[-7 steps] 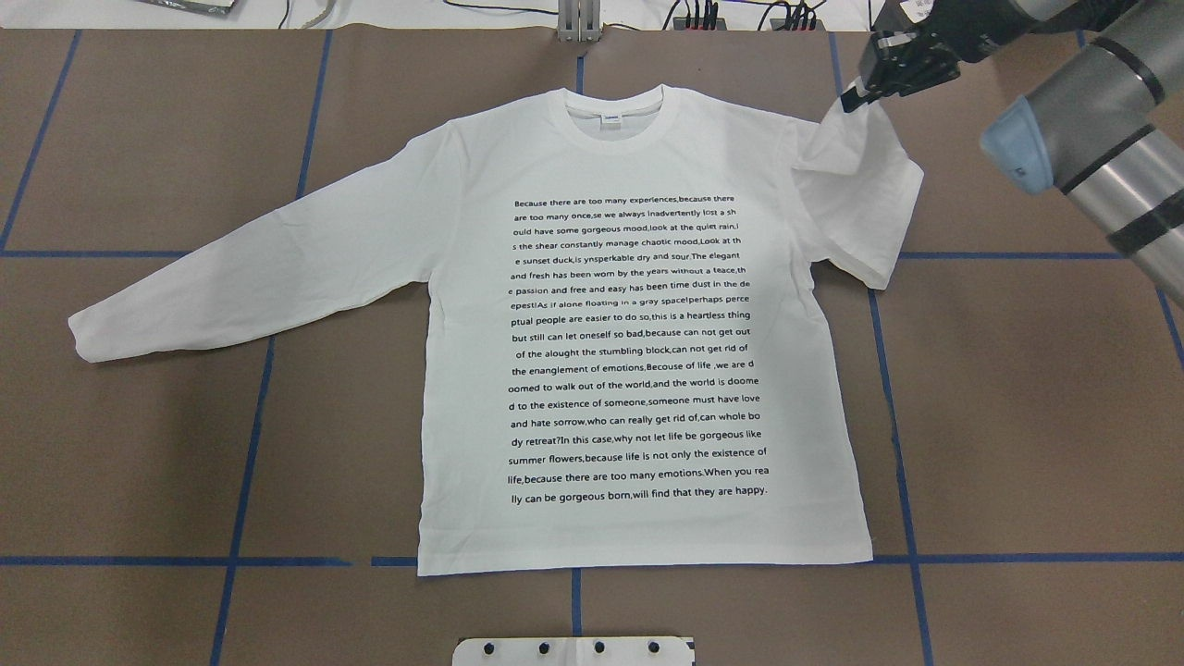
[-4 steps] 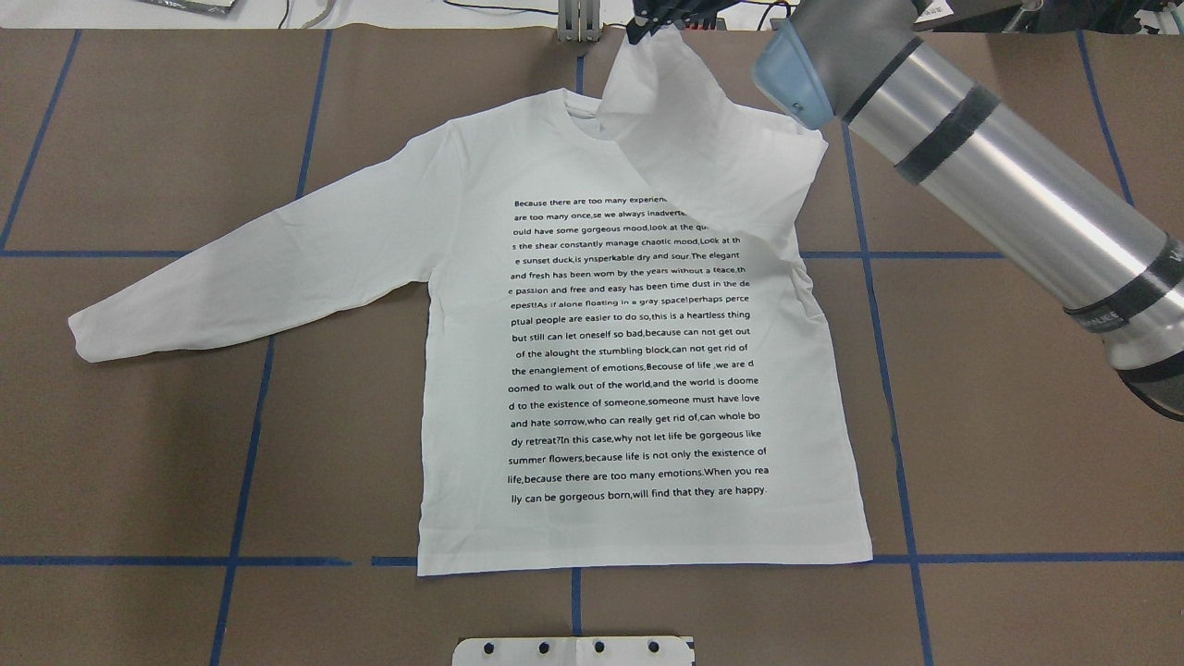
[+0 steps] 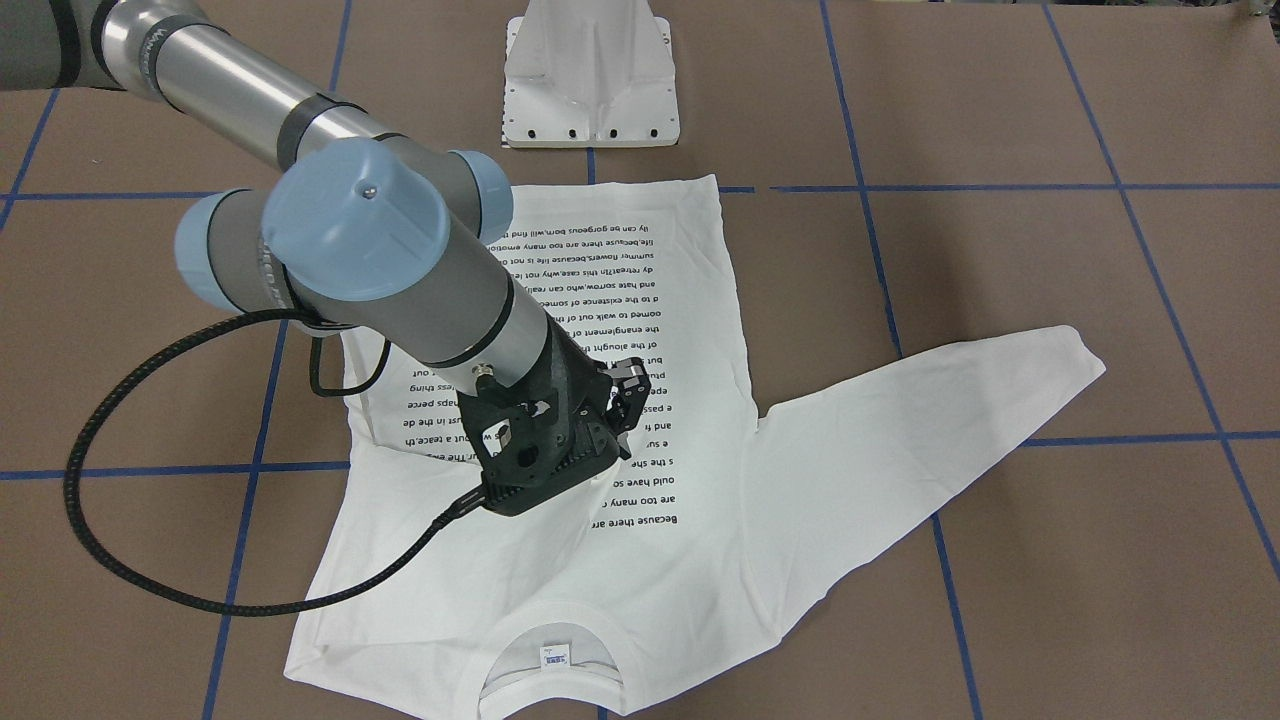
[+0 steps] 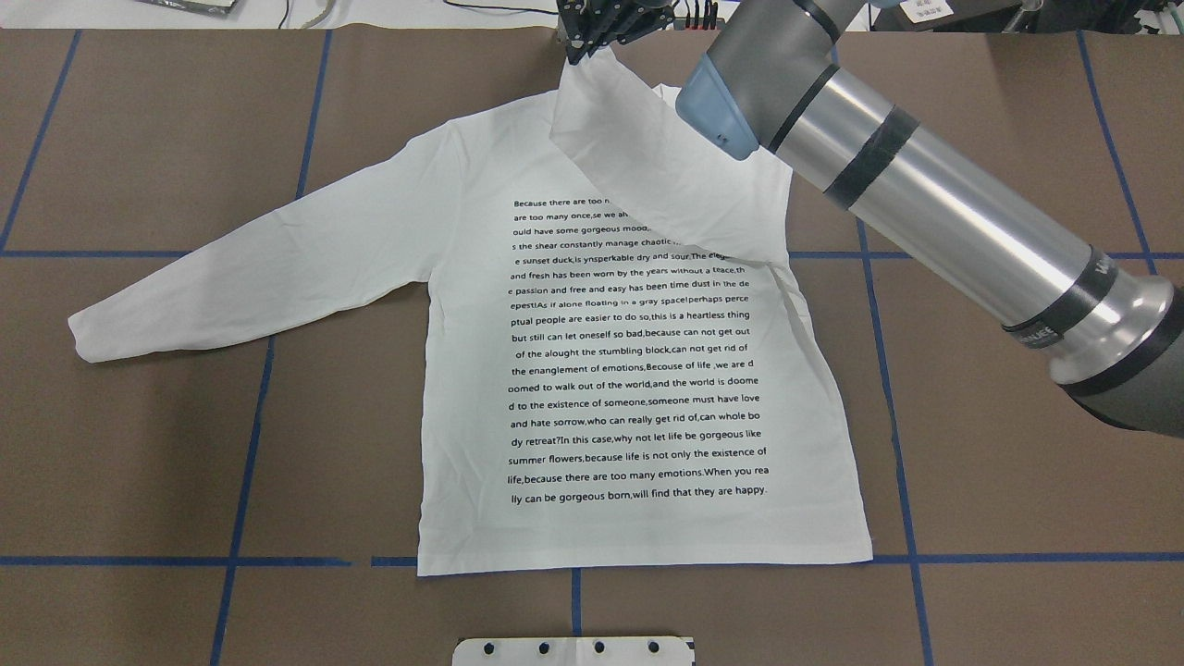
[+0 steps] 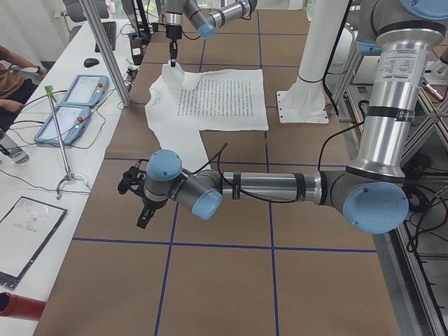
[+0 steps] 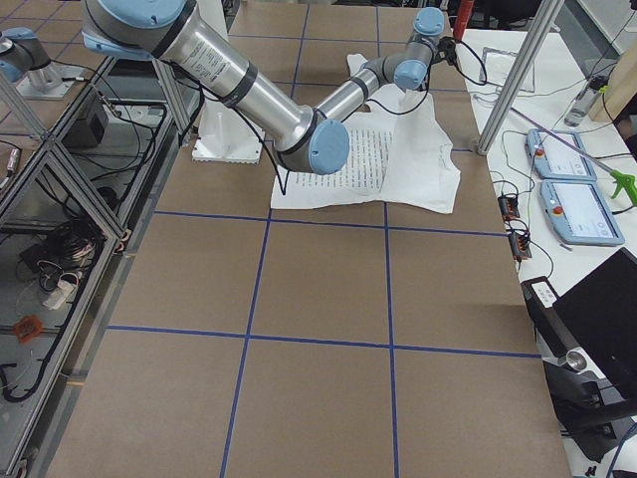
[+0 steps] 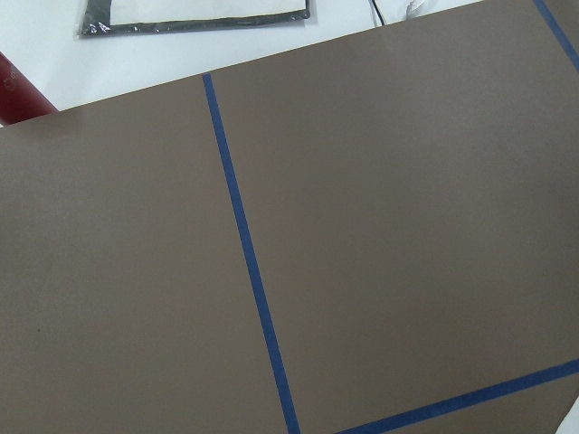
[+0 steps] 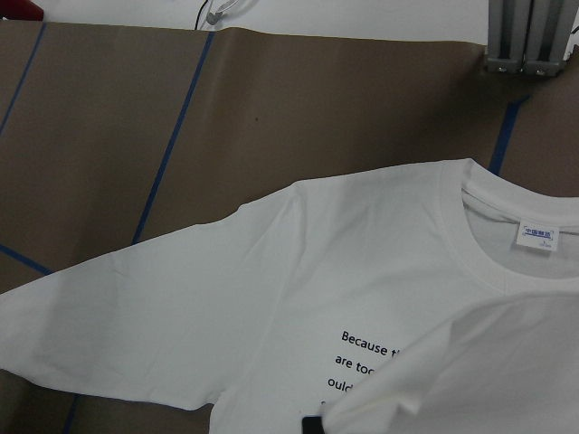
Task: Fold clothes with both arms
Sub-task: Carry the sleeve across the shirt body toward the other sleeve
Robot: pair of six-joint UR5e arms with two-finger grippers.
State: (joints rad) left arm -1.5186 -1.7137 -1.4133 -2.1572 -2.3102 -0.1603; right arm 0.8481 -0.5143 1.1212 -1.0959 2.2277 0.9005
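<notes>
Table (image 4: 1017,462) covered in brown paper, blue tape (image 4: 242,481) marking a grid. White long-sleeved shirt (image 4: 462,277) lies print-up at the centre of the overhead view, neck at 12 o'clock, hem at 6 o'clock. One sleeve (image 4: 250,268) runs flat toward 8 o'clock; the other sleeve (image 4: 666,176) is raised and drawn across the chest from 2 o'clock toward 12, hiding the upper corner of the print. Right arm (image 4: 925,203) reaches in from 3 o'clock. Left arm (image 5: 266,187) is well apart from the garment, high over bare paper. Right gripper (image 4: 592,42) pinches the cuff tip above the neckline, fingers clamped on the cloth. Left gripper (image 5: 140,210) shows in the side view only; open. Printed text (image 4: 634,388) is black, last line "lly can be gorgeous born,will find that they are happy." Neck label (image 8: 536,235) is white with blue marks, too small to read
</notes>
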